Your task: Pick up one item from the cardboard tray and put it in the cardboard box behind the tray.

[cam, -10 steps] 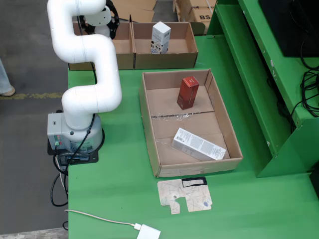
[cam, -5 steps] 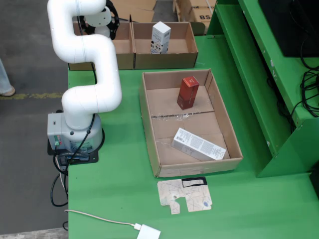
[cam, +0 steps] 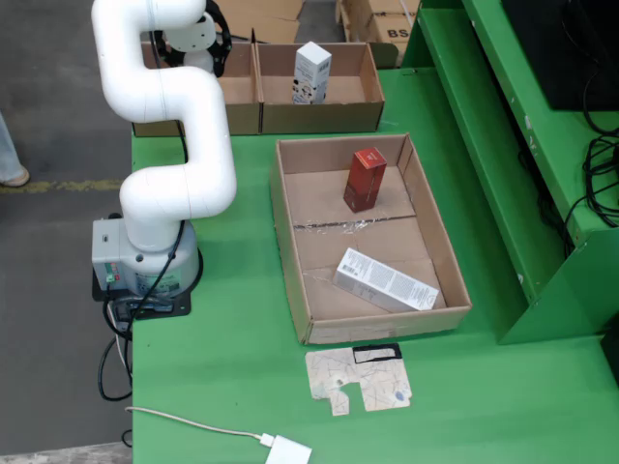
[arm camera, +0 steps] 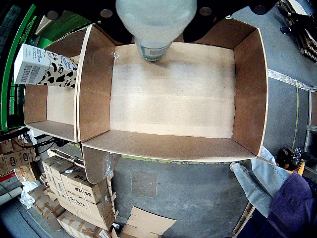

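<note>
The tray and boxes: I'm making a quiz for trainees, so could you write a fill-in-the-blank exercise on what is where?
1. In the fixed view, the red box in the tray stands ____.
2. The white box in the tray lies ____.
3. In the fixed view, the cow-patterned carton stands in the ____ of the two back boxes.
4. In the gripper view, the bottle hangs over a box whose floor is ____.

Missing words: upright; flat; right; bare

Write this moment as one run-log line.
gripper over left rear box (fixed view) | pale bottle under wrist camera, grip unclear | tray: red box upright, white box flat | neighbouring box: cow-print carton
</note>
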Robot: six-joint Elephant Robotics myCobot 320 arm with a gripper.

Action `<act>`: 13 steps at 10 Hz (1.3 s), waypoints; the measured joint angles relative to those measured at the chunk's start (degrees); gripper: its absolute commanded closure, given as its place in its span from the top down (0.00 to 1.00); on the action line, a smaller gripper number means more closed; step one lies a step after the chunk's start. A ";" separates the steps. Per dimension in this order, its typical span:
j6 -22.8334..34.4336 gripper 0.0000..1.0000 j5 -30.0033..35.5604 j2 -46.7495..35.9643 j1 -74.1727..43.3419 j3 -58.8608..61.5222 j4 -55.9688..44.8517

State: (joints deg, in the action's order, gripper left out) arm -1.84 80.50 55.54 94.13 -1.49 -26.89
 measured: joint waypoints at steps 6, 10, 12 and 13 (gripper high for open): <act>0.00 0.50 0.00 0.00 0.00 0.00 0.00; 0.00 0.90 0.00 0.00 0.00 0.00 0.00; 0.00 1.00 0.00 0.00 0.00 0.00 0.00; 0.00 1.00 0.00 0.00 0.00 0.00 0.00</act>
State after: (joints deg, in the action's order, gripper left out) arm -1.84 80.50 55.54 94.13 -1.49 -26.89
